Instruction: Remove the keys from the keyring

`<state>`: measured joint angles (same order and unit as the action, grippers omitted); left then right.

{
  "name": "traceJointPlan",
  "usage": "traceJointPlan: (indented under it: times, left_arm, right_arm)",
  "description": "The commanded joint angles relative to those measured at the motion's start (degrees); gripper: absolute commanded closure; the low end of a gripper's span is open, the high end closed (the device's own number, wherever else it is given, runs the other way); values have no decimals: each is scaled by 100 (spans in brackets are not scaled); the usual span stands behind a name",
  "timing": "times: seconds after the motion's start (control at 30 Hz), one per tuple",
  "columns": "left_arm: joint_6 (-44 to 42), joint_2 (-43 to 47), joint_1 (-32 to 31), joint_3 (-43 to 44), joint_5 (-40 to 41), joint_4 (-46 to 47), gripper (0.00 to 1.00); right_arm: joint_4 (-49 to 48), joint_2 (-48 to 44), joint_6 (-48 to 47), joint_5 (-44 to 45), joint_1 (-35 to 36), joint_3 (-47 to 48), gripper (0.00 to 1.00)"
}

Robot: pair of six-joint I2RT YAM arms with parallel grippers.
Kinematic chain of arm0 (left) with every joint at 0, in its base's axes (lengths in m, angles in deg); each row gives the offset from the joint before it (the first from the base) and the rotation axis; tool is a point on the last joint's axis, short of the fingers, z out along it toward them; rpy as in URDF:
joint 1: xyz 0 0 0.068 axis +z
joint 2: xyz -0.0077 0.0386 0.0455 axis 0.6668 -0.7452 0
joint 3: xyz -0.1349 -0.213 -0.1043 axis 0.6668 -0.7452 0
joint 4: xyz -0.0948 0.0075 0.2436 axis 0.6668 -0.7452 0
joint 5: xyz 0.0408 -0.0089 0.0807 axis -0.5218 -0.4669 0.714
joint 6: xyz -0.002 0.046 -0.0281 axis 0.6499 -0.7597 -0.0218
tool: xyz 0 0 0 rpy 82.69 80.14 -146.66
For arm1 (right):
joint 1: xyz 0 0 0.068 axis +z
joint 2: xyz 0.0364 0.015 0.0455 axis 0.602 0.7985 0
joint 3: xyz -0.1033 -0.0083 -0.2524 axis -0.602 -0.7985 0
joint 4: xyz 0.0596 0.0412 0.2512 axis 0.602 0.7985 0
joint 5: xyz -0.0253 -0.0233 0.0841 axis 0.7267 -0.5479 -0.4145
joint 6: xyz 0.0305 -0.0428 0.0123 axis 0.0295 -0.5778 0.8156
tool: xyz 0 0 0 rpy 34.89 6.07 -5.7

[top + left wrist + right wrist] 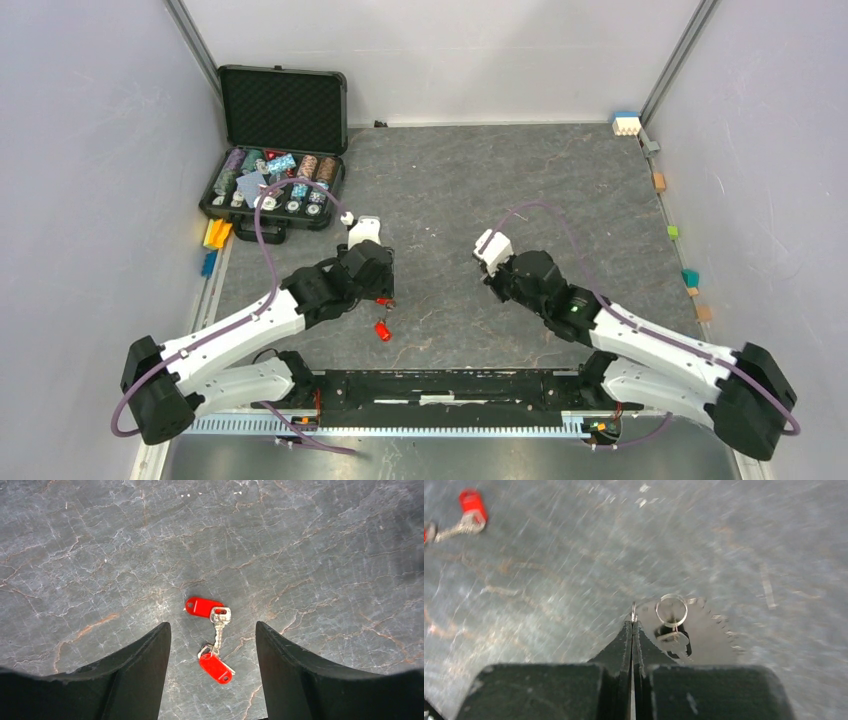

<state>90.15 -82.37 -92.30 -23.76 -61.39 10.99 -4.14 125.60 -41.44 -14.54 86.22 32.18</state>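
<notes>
Left arm over loose red keys [215, 666]; right arm holds the keyring [671, 611].
Left jaws wide open, empty, straddling the red keys on the table [300, 540], lower centre, lying lengthwise up-frame. Right jaws shut, pinching keyring; black key [674, 644] hangs beside.

Red-headed keys [382, 328] on the grey marbled table [560, 190] just beside the left gripper [381, 292], right gripper [491, 288] well apart to their right, open black case [283, 105] of poker chips [300, 170] at the far-left corner.
</notes>
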Motion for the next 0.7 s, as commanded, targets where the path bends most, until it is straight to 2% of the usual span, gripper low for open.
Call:
traceJointPlan:
  times: [0.0,0.13,0.33,0.37,0.5,0.57,0.6,0.67]
  left_arm:
    - [-148,307,32,-3,178,34,30]
    - [-143,428,39,-18,231,-56,30]
    - [-104,520,38,-43,279,-121,29]
    - [-86,512,38,-37,279,-122,29]
    - [-8,480,38,-44,242,-158,24]
    - [45,458,38,-43,243,-236,16]
    - [74,447,38,-42,250,-287,11]
    - [151,408,38,-20,294,-426,1]
  right_arm:
    - [-855,482,299,-1351,11,-432,100]
    - [-1459,596,560,-2036,14,-821,100]
    - [-1633,585,688,-2450,23,-1095,100]
    - [-1629,593,781,-2503,20,-1104,97]
    - [-1617,449,864,-2326,23,-1094,81]
    - [-1584,272,949,-1995,18,-1120,70]
    - [-1523,194,1006,-1743,25,-1130,48]
    - [-1301,66,1101,-1149,15,-1107,34]
